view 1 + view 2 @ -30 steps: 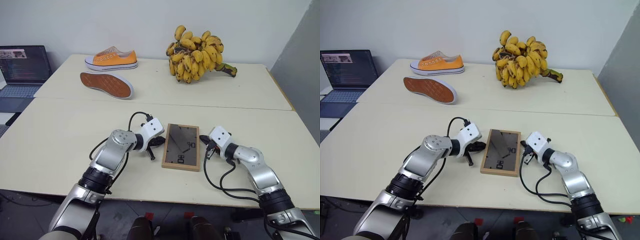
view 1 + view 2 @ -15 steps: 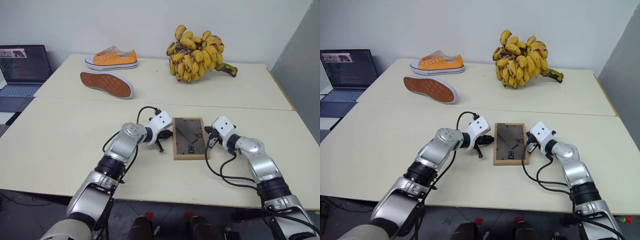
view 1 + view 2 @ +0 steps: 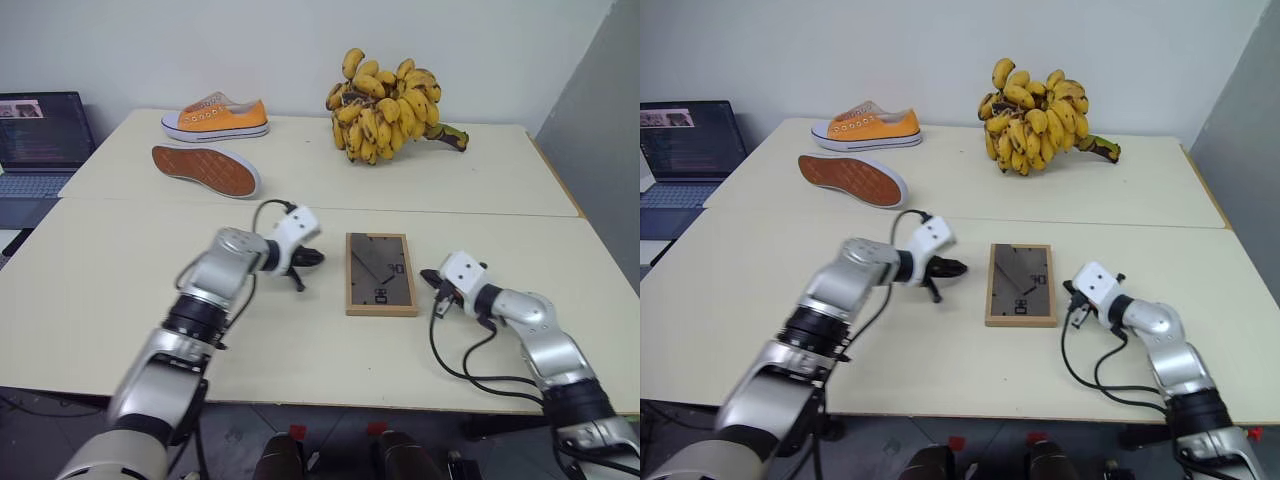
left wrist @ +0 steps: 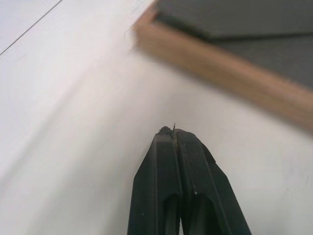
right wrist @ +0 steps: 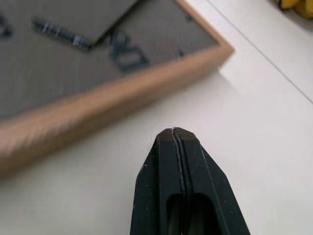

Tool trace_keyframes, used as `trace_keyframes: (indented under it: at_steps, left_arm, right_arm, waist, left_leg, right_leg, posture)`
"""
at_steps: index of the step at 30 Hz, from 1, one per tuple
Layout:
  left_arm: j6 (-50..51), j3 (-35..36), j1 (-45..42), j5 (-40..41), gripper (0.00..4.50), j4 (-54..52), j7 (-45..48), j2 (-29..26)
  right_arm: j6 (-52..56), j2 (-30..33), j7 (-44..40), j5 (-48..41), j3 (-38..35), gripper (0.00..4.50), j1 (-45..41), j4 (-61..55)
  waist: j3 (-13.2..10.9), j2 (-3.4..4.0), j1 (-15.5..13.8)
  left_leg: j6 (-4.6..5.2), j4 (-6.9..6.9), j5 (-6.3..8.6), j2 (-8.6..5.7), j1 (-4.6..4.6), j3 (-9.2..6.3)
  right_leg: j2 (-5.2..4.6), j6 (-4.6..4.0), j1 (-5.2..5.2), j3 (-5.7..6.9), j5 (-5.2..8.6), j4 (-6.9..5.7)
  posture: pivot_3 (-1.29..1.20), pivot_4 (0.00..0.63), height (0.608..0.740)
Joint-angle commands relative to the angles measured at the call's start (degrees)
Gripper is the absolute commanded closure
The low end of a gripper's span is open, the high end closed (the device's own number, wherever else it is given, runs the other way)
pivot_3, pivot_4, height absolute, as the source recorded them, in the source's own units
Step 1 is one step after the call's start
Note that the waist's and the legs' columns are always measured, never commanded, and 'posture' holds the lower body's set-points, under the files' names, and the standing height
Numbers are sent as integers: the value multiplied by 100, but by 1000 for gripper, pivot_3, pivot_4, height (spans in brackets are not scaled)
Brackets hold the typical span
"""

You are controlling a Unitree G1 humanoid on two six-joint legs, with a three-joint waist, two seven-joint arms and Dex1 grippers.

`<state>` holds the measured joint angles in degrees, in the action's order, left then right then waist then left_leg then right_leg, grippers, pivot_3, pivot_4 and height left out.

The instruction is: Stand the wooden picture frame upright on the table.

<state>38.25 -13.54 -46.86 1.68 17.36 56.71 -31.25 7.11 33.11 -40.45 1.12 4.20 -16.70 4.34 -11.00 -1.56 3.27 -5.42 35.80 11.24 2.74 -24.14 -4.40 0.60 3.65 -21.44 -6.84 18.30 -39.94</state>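
Observation:
The wooden picture frame (image 3: 381, 273) lies flat on the table (image 3: 110, 300), dark grey back up, with its prop leg folded flat. My left gripper (image 3: 320, 258) is shut and hangs just above the table, a short gap left of the frame, pointing at it. Just right of the frame my right gripper (image 3: 430, 277) is also shut and holds nothing. The left wrist view has the shut fingertips (image 4: 173, 133) short of the frame's wooden edge (image 4: 220, 73). In the right wrist view the shut fingertips (image 5: 173, 132) stand apart from the frame's edge (image 5: 98, 110).
On the far half of the table an orange shoe (image 3: 215, 115) stands upright and another (image 3: 205, 170) lies on its side. A banana bunch (image 3: 385, 105) sits at the back middle. A laptop (image 3: 40, 135) stands off the table's left end.
The frame slid a little away and turned square to the table. Both grippers then drew back from it, the left one leftward and up, the right one rightward.

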Motion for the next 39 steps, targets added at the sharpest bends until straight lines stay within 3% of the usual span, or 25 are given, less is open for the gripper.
trace_keyframes:
  at_steps: [1,6,9,15,24,28,34,39]
  left_arm:
    - [1402,285,-251,557,4463,-594,202,-40]
    - [3710,791,-714,1393,4463,-684,33,110]
    - [4584,1180,-780,1755,4463,-609,-168,202]
    - [5389,1597,-539,2065,4463,-775,-855,469]
    - [5425,1723,97,3226,4463,-1263,-1999,856]
    - [5425,1956,41,3672,3411,-1186,-2519,1069]
    - [5425,1848,-99,4185,1979,-865,-2976,873]
    - [5416,2216,-655,3791,848,-241,-3221,930]
  right_arm:
    - [94,198,-98,-171,-247,4500,162,-519]
    - [147,360,-161,-208,-317,4500,377,-653]
    - [159,369,-142,-228,-330,4500,424,-660]
    - [195,307,-67,-238,-273,4500,419,-645]
    - [212,214,15,-221,-170,4500,395,-615]
    - [251,158,41,-207,-119,4500,432,-686]
    - [281,173,53,-229,-136,4500,487,-754]
    - [311,188,75,-236,-161,4500,532,-782]
  waist:
    - [0,0,-3]
    - [-1,-1,-3]
    - [0,0,5]
    - [-1,1,23]
    - [-1,0,-6]
    - [-1,0,-6]
    - [-1,0,-6]
    - [-1,0,-4]
  left_leg:
    - [0,3,0,0,1,0]
    - [0,8,0,-1,-7,-8]
    - [0,6,0,0,-6,-9]
    - [0,5,0,1,-1,-11]
    - [-2,7,-1,0,-2,-11]
    - [-2,8,-1,-1,-2,-10]
    - [-2,8,-1,-1,-1,-10]
    - [-2,8,-1,-4,-2,-11]
  right_leg:
    - [0,1,2,1,1,0]
    - [0,16,1,9,9,0]
    - [0,15,0,10,9,0]
    - [1,6,1,9,4,-2]
    - [-3,1,4,9,1,-2]
    - [-4,1,4,9,1,-1]
    - [-4,1,4,8,1,-2]
    - [-4,1,4,10,1,0]
  posture:
    - [0,150,740]
    - [0,150,740]
    - [0,150,740]
    - [0,150,740]
    - [0,150,740]
    - [0,150,740]
    - [0,150,740]
    - [0,150,740]
